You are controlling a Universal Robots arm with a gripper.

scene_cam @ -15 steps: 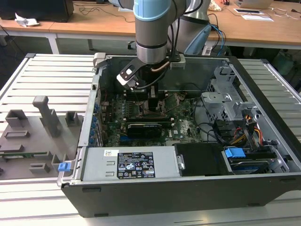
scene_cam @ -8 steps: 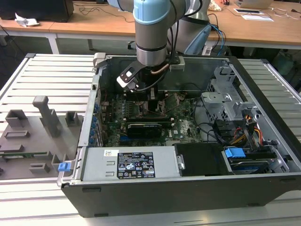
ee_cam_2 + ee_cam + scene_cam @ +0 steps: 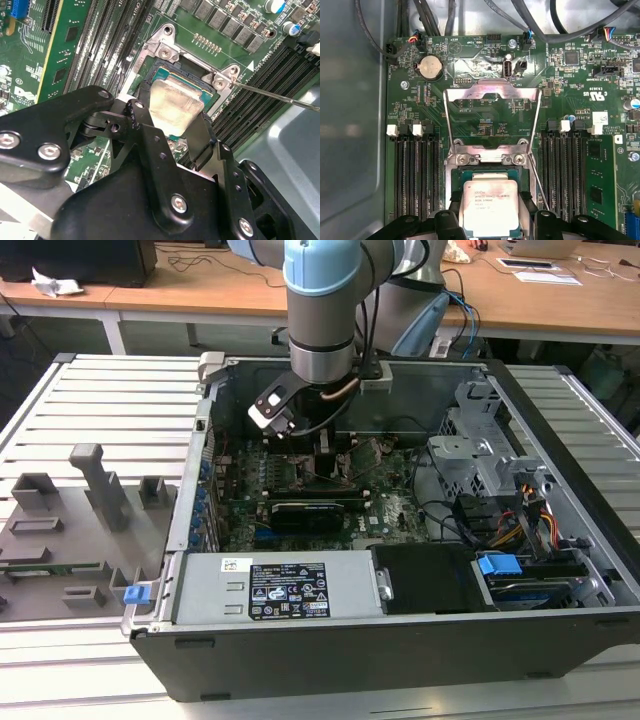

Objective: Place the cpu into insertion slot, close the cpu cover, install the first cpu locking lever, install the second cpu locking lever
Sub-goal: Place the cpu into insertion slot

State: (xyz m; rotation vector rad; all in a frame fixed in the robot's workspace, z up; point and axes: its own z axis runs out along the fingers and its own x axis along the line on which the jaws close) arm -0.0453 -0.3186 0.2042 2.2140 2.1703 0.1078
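Observation:
In both wrist views the cpu (image 3: 490, 207) (image 3: 172, 105), a small square chip with a silver-grey top, sits between my black fingers (image 3: 202, 137), directly over the insertion slot (image 3: 487, 172) (image 3: 165, 75). My gripper (image 3: 491, 215) (image 3: 173, 120) is shut on the chip's two opposite edges. Whether the chip rests in the socket or hovers just above it, I cannot tell. The cpu cover (image 3: 492, 91), a silver frame with a window, stands swung open beside the socket. A thin wire locking lever (image 3: 280, 97) (image 3: 538, 182) juts out beside the socket. In the exterior view my gripper (image 3: 330, 450) reaches down into the open computer case.
Black memory slots (image 3: 417, 175) (image 3: 565, 170) flank the socket. A long black expansion card (image 3: 310, 512) lies in front of it, with the power supply (image 3: 285, 590) nearer still. A drive cage (image 3: 490, 455) and cables fill the case's right. A grey fixture plate (image 3: 70, 530) lies outside, left.

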